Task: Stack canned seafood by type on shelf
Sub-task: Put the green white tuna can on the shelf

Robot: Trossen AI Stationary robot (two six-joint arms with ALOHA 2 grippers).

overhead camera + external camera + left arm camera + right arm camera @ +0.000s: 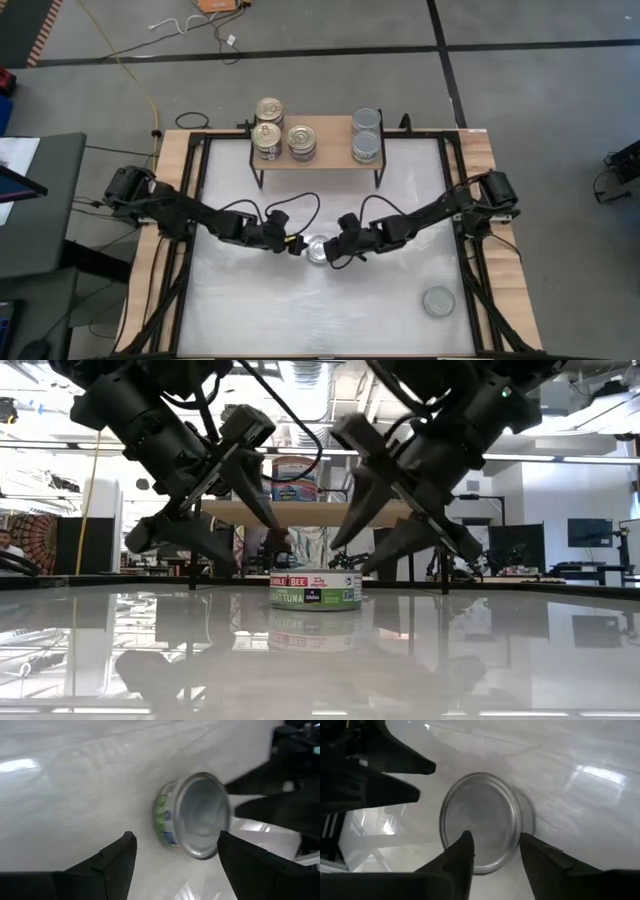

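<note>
A Bumble Bee tuna can [315,591] stands between the released left claw [235,530] and right claw [365,535].

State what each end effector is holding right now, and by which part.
Nothing is held. The tuna can stands on the white table between the left end effector and right end effector; both are open and clear of it.

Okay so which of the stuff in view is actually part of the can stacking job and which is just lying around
Part of the job:
- tuna can mid-table, between left gripper and right gripper
- silver-lidded can alone on the table
- shelf
- gold-lidded cans and silver-lidded stack on the shelf

Just lying about:
- yellow cable on the floor
- white cable on the floor
</note>
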